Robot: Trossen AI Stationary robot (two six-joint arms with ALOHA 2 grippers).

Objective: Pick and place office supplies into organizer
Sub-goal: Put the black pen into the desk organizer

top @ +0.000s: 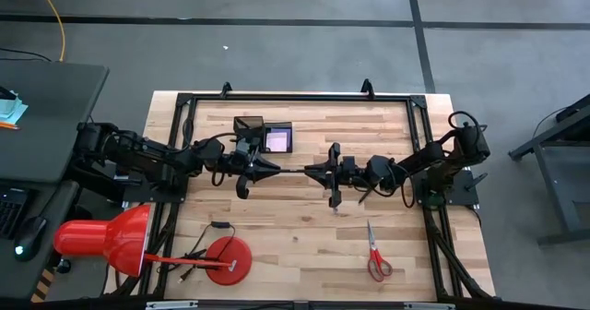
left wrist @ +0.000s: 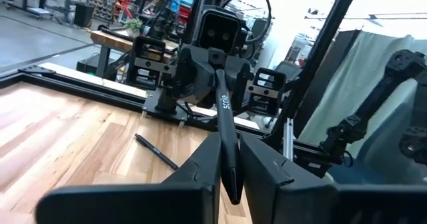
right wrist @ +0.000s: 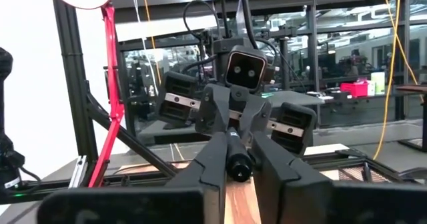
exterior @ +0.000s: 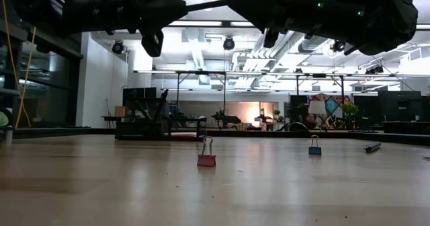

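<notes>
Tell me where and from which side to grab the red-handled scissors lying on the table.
Grip the scissors from straight above, across the shut blades just ahead of the pivot. They lie flat with the tips pointing away from the table's front edge and the red loops nearest it; the blades form one narrow bar a two-finger gripper can span, while the loops are wide and rounded. The wood around them looks bare.

Black pen (top: 291,171) level between both grippers
</notes>
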